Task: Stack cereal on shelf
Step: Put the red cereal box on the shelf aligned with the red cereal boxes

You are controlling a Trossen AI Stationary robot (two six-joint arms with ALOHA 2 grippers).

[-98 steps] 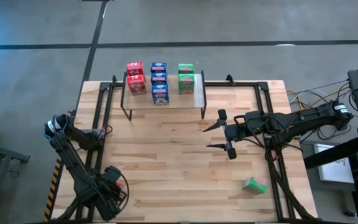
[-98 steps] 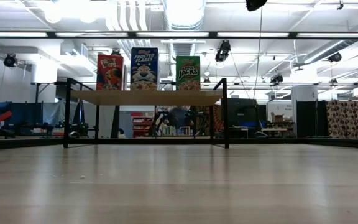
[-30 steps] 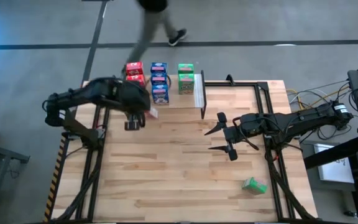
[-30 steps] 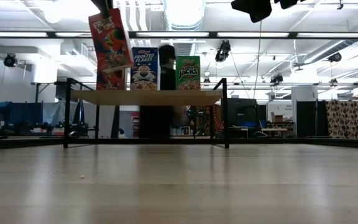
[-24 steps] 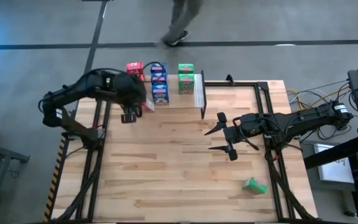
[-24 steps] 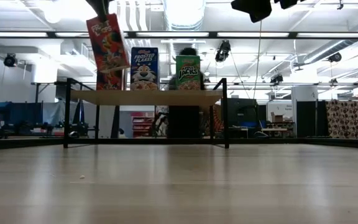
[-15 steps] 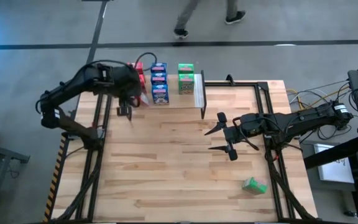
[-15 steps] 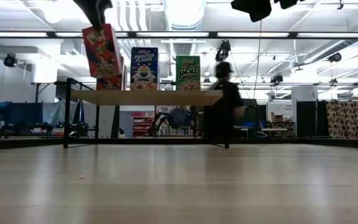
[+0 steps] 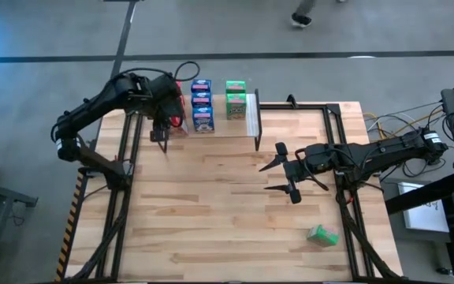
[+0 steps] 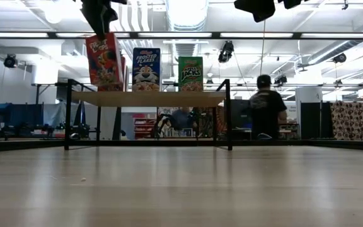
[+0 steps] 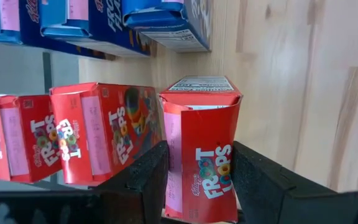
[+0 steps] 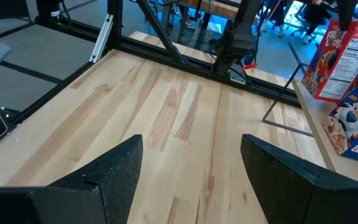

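Red cereal box: pinched, above shelf front.
Green box: lying on desk.

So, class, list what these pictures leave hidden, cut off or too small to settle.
- High view: the left hand and arm cover the red boxes on the shelf, so their count there is unclear.
- Low view: the held red box hides the red row behind it; the right hand is mostly out of frame.
- High view: the green box near the table edge is too small to read.
- Left wrist view: whether the held box touches the shelf board is unclear.
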